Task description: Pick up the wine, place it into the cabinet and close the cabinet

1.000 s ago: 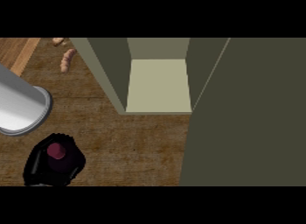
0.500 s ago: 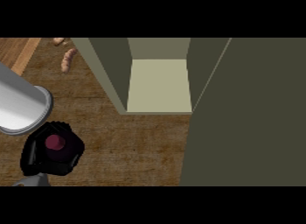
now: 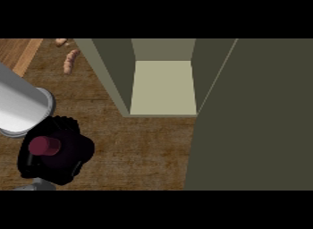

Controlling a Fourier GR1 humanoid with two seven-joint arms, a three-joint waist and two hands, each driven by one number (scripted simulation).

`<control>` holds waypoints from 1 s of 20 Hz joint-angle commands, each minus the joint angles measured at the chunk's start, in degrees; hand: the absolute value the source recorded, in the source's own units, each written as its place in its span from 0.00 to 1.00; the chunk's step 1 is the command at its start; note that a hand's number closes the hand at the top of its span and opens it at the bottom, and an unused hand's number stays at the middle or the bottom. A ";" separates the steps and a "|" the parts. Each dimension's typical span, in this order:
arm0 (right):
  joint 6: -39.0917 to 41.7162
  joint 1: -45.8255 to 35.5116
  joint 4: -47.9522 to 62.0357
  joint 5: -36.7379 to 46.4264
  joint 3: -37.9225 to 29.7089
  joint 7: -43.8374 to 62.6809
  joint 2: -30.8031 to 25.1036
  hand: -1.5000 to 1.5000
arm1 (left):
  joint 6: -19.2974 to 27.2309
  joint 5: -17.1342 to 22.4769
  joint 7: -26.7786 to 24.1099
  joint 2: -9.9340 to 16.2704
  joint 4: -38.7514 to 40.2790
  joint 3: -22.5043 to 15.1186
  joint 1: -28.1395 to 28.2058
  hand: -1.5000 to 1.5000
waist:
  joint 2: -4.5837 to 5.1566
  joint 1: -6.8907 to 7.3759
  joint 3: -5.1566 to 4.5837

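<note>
Carry step, as I read it: your left hand (image 3: 57, 154) is curled round the wine (image 3: 45, 146), low-left of the open cabinet (image 3: 164, 87), over the bench (image 3: 139, 147). Next you need to lift it up-right into the cabinet opening, clear of the door (image 3: 264, 116).

The wine (image 3: 45, 146) sits in the left hand (image 3: 57, 154), left of the open cabinet (image 3: 164, 87).

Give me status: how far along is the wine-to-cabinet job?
Done: the left hand is curled round the wine bottle, whose dark red cap shows from above. In hand: the bottle sits left of the cabinet, not yet inside. Left: set it in the open compartment, then shut the door, which stands open at the right.
</note>
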 commanded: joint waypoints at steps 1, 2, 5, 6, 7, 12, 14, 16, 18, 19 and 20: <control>-1.21 1.37 -3.13 -0.54 2.00 1.09 2.00 0.00 | 2.26 0.38 5.97 -1.26 -6.45 -2.65 -0.58 1.00 | 0.09 -0.11 -0.02; -0.21 -0.26 -4.92 -4.14 -1.12 3.61 -0.21 0.00 | 4.99 0.61 13.17 -1.97 -12.00 -4.02 -2.43 1.00 | -0.02 -0.11 0.02; 1.22 3.57 -7.56 -5.63 -1.76 2.05 -0.22 0.00 | 6.96 -1.65 13.50 -2.12 -15.27 -7.65 0.73 1.00 | 0.02 -0.34 0.01; -0.05 -0.13 -4.83 -3.97 -0.35 3.81 0.37 0.00 | 11.39 -2.11 14.49 -2.13 -14.20 -11.08 -1.89 1.00 | 0.09 -0.31 -0.02; -0.87 1.69 -6.72 -0.60 2.51 2.96 1.69 0.00 | 11.98 -1.62 16.78 -2.14 -16.12 -12.41 -2.37 1.00 | 0.02 -0.40 -0.02; 0.50 2.92 -5.29 -2.76 0.63 1.62 0.92 0.00 | 18.04 0.50 21.26 -2.16 -19.83 -20.56 -4.04 1.00 | 0.06 -0.40 -0.01; -0.77 0.93 -3.83 -2.02 1.37 1.98 1.81 0.00 | 22.66 0.87 21.15 -2.16 -17.20 -23.65 -8.81 1.00 | 0.12 -0.54 -0.02; -2.23 -0.50 -5.96 1.17 3.62 5.36 2.10 0.00 | 25.07 1.11 22.75 -2.16 -18.14 -25.21 -9.56 1.00 | 0.10 -0.45 -0.05; 1.10 1.66 -2.73 -4.27 -0.96 0.15 0.88 0.00 | 26.79 1.12 23.43 -2.17 -18.43 -26.53 -11.21 1.00 | 0.15 -0.40 -0.02; 0.37 2.56 -7.22 -2.67 0.85 3.31 0.81 0.00 | 32.05 -0.41 24.85 -2.17 -19.34 -30.81 -11.10 1.00 | 0.06 -0.61 -0.02; 1.53 3.65 -5.69 -5.98 -2.30 0.82 0.46 0.00 | 32.19 0.15 25.23 -2.17 -16.67 -29.24 -15.22 1.00 | 0.14 -0.72 0.00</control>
